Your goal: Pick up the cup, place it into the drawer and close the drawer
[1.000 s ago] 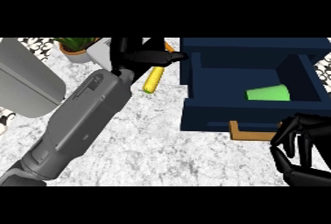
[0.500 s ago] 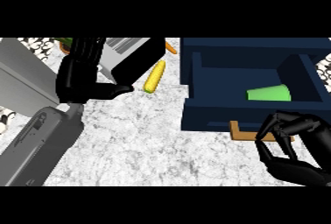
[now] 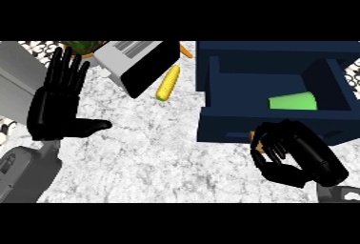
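Observation:
A green cup [image 3: 292, 102] lies on its side inside the open dark blue drawer [image 3: 218, 90] at the upper right of the head view. My right hand [image 3: 292, 155] is just in front of the drawer's front panel, fingers curled and holding nothing that I can see. It covers part of the panel and a tan handle. My left hand [image 3: 57, 102] stands at the left over the marble counter, fingers straight and spread, thumb pointing right, far from the drawer.
A yellow corn cob [image 3: 168, 83] lies on the counter left of the drawer. A grey and black appliance [image 3: 137, 62] sits behind it, with a potted plant [image 3: 81, 47] at the back left. An orange item [image 3: 185, 51] peeks out beside the appliance.
My left hand has pulled back to the left and lower, now spread flat and upright. My right hand has moved up and left to the drawer's front panel. The cup stays in the drawer.

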